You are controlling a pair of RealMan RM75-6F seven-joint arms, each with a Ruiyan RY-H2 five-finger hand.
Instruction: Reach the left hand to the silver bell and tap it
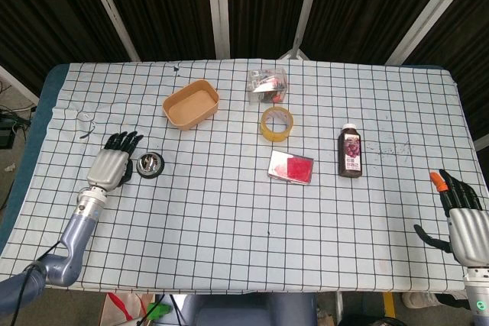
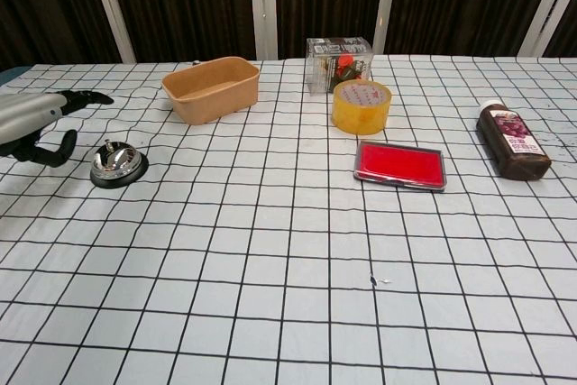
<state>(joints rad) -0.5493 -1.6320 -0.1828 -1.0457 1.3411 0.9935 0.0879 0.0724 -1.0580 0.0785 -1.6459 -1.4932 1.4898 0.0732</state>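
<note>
Left hand point(image 1: 112, 166) was flat, fingers apart, holding nothing, silver bell point(image 1: 150, 164) just beside. Looked rigid, prob. stable; tap top plunger.

Left hand point(image 1: 111, 166) just left of bell point(image 1: 150, 164), tub point(image 1: 190, 104) behind it, tape roll point(image 1: 277, 123) right of tub

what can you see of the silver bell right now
The silver bell is a small shiny chrome dome on a round black base, with a thin push button standing up from its top. It sits upright on the checked cloth, toward the table's left side. The left hand hovers just beside it, apparently not touching.
</note>
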